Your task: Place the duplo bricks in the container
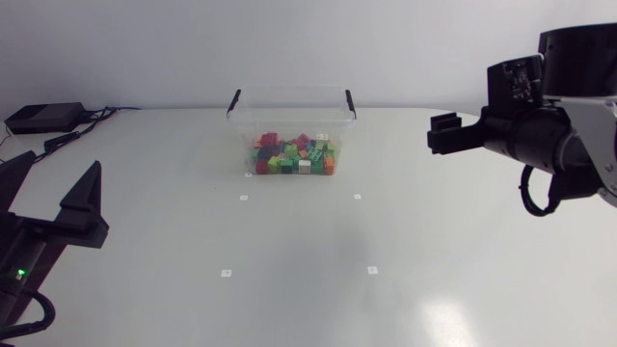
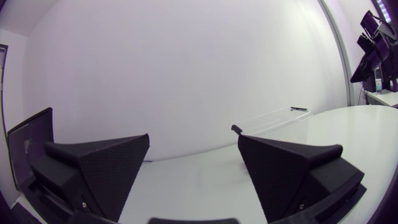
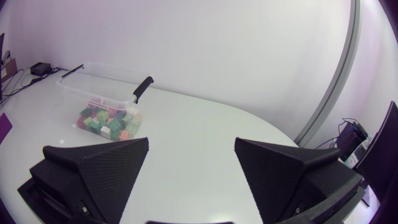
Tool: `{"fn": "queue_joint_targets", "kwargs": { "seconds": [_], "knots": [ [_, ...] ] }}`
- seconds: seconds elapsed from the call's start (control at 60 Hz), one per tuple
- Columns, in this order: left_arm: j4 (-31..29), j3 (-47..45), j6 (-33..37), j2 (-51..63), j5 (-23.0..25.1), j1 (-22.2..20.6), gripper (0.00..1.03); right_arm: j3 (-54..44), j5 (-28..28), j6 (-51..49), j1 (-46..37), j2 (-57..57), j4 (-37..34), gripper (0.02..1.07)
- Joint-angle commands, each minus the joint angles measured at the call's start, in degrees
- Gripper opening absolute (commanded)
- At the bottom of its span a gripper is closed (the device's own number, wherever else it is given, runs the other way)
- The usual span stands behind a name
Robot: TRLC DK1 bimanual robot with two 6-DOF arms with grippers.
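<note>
Across the white table (image 1: pixel 308 289), the two arms sit at opposite side edges, well apart from everything on it. The left hand (image 2: pixel 194 140) has its wedge fingers spread apart with nothing between them. The right hand (image 3: pixel 191 142), raised above the table, is likewise spread and empty. Toward the far edge, between the arms, stands the clear container (image 1: pixel 289 106) with black handles. The duplo bricks (image 1: pixel 292 154) lie heaped inside it in mixed colours. Four small white marks (image 1: pixel 243 198) dot the table nearer.
</note>
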Motion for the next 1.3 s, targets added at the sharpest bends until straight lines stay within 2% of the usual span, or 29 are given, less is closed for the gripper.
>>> {"fn": "queue_joint_targets", "kwargs": {
  "seconds": [0.0,0.383,0.983,1.283],
  "knots": [
    [1.06,-2.31,-1.89,-1.43,-0.48,0.66,0.99,-3.56,0.79,-1.42,-0.72,-3.13,1.61,1.02],
    [1.85,-6.61,-1.89,-6.08,-0.48,1.63,0.99,-17.01,1.50,-4.41,-4.14,-15.61,7.76,1.02],
    [0.88,-10.39,-1.89,-12.15,-0.48,2.60,0.99,-31.77,1.50,-8.54,-8.54,-33.89,13.04,1.02],
    [-4.47,-10.40,-6.00,-13.08,0.28,2.20,0.99,-36.91,-3.83,-4.07,-10.99,-43.31,10.47,1.02]
  ]
}}
